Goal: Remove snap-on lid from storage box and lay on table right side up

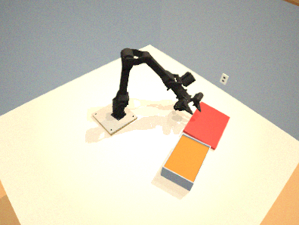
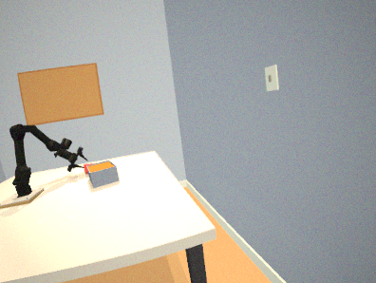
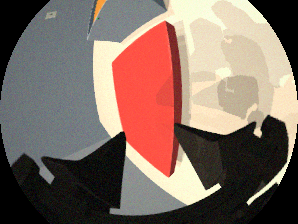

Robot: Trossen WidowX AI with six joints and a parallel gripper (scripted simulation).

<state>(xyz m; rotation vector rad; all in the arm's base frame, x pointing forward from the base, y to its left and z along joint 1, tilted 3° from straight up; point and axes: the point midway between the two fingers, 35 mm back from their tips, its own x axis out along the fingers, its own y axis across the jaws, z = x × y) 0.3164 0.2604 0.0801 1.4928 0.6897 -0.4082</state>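
Lid: the red lid lies on the surface just behind the storage box, one short edge against or very near the box's far rim; whether it rests fully flat or leans a little on that rim I cannot tell.
Lid axis: from above, its long sides run away from my base toward the far right edge of the surface, roughly in line with the box's long sides.
Box: open at the top, orange inside showing, grey walls; it sits between the lid and the near edge.
Pincer: my pincer is spread apart and grips nothing; its tips hang at the lid's edge facing my base.
Wrist view: the lid runs straight out ahead, starting between my two dark fingers.
Key relation: the lid lies directly in front of and just below my tips, so a retreat should go back and up along that axis, not sideways across it.
Judgement: the lid looks released; backing off is likely what remains.
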